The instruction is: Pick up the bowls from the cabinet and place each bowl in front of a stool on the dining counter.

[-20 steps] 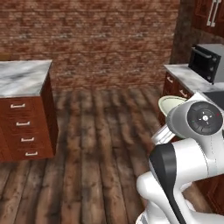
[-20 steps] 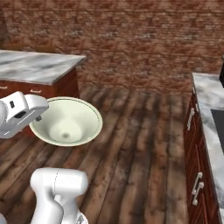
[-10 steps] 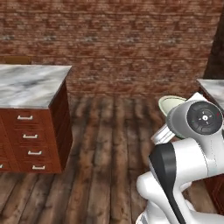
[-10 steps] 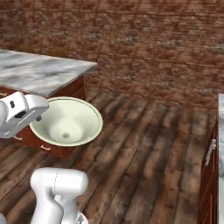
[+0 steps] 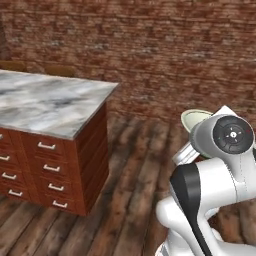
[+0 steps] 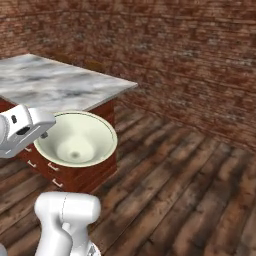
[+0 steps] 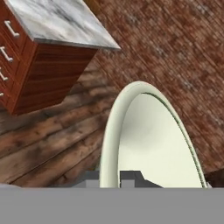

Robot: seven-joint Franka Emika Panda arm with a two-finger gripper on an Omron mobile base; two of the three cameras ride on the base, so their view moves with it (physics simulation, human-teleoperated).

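Note:
A shallow cream bowl (image 6: 75,142) with an olive-tan rim hangs tilted in the air over the wooden floor, its hollow facing the right base camera. My gripper (image 6: 44,136) is shut on its left rim. In the hand view the bowl (image 7: 153,144) rises edge-on from the fingertips (image 7: 127,178), which pinch its rim. From the left base view just the bowl's top edge (image 5: 196,119) peeks over my wrist. The dining counter (image 5: 45,100), a marble slab on a reddish-brown base with drawers, stands to the left, apart from the bowl. The cabinet is out of view.
A brick wall (image 5: 150,50) closes the back of the room. Dark plank floor (image 6: 180,180) stretches between me and the wall, to the right of the counter (image 6: 55,85). Two dim brown shapes (image 5: 59,71) show beyond the counter's far edge.
The whole picture has shifted: the base has turned, bringing the counter closer and further into the middle while the worktop at the right has left the views. The bowl stays gripped as before.

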